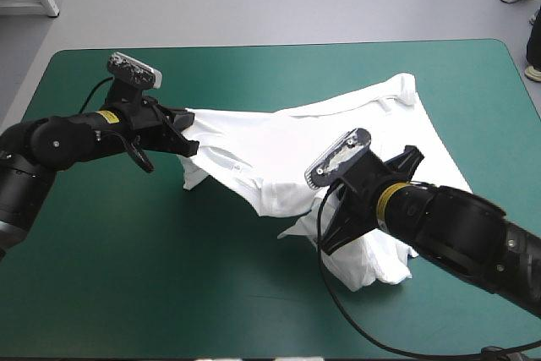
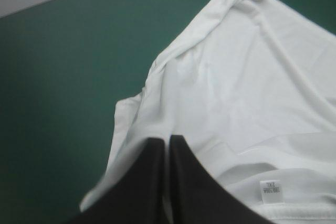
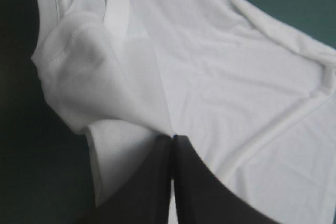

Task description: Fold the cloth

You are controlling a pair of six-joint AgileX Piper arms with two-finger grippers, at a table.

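The white T-shirt (image 1: 321,133) is held up off the teal-green table between the two arms, stretched and sagging, with one end trailing down to the cover near the far right. My left gripper (image 1: 188,133) is shut on the T-shirt at its left edge; in the left wrist view the black fingers (image 2: 152,182) meet on the T-shirt (image 2: 247,87), with a size label (image 2: 270,191) beside them. My right gripper (image 1: 334,209) is shut on the T-shirt's near edge; its fingers (image 3: 157,182) pinch a fold of the T-shirt (image 3: 220,66) next to a hanging sleeve (image 3: 79,72).
Bare teal-green table (image 1: 127,276) lies to the left and front of the T-shirt. A bunched part of the shirt (image 1: 385,259) hangs under the right arm near the front right.
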